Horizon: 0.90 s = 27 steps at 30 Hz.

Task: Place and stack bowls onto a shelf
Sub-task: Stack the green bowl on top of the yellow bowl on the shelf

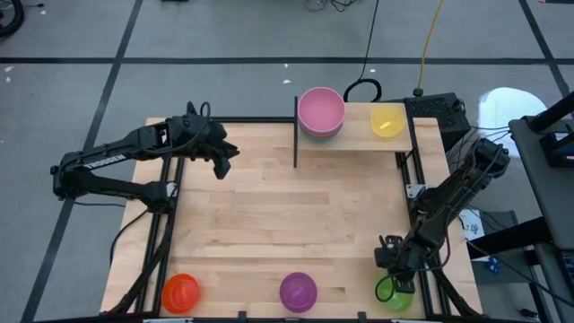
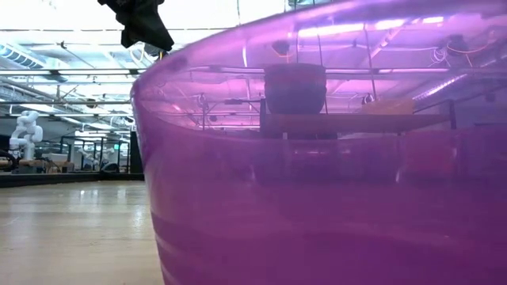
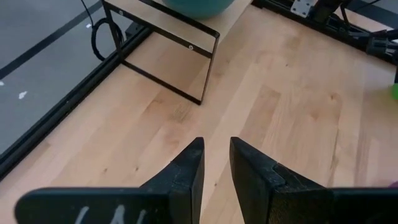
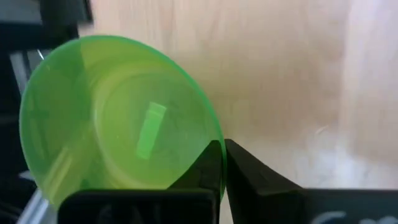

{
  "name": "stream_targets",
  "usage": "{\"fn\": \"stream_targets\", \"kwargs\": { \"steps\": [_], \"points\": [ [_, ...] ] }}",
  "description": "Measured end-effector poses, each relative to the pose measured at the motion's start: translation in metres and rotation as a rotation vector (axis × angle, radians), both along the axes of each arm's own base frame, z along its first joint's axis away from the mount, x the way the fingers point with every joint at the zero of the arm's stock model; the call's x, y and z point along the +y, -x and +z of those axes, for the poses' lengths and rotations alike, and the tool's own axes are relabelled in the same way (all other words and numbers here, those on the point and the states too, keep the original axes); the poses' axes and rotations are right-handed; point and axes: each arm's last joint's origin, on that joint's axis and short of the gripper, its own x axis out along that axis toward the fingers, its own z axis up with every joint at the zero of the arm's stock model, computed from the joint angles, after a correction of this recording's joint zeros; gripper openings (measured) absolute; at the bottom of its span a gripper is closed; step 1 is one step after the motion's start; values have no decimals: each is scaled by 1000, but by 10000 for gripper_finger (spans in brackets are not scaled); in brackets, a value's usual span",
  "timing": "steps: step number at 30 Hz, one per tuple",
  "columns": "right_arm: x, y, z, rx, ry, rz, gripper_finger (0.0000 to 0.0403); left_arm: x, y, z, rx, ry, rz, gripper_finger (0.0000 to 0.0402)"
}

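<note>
The shelf (image 1: pixel 359 142) stands at the table's far edge. On it sit a stack of bowls with a pink bowl (image 1: pixel 321 109) on top and a yellow bowl (image 1: pixel 387 121) to its right. An orange bowl (image 1: pixel 180 292), a purple bowl (image 1: pixel 298 292) and a green bowl (image 1: pixel 397 296) stand along the near edge. My right gripper (image 1: pixel 392 280) is shut on the green bowl (image 4: pixel 118 118). My left gripper (image 1: pixel 224 161) hangs empty above the table's far left, left of the shelf, its fingers (image 3: pixel 193 168) a narrow gap apart. My right gripper pinches the green bowl's rim (image 4: pixel 208 134) between its two fingers, one inside the bowl and one outside. The fingers come from above, pointing down. The bowl's opening faces up. Whether its base rests on the table, I cannot tell.
The purple bowl (image 2: pixel 333 174) fills the low view. Black frame rails (image 1: pixel 166 224) run along the table's left and right sides. Bare wood (image 1: pixel 287 206) lies between the shelf and the near row of bowls. Cables (image 1: pixel 363 88) lie behind the shelf.
</note>
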Motion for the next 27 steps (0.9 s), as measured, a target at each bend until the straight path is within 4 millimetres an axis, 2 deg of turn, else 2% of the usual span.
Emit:
{"fn": "stream_targets", "kwargs": {
  "steps": [5,12,21,27],
  "points": [
    [-15,-3,17,-29,21,-106,1,0,0,0,3,-7,-6,81],
    [-42,-10,73,-111,53,-214,1,0,0,0,18,-47,-40,81],
    [-91,-4,151,-86,329,-376,0,2,6,3,27,-129,-84,81],
    [-123,6,190,-136,557,-519,0,4,13,8,2,-138,-59,81]
  ]
}}
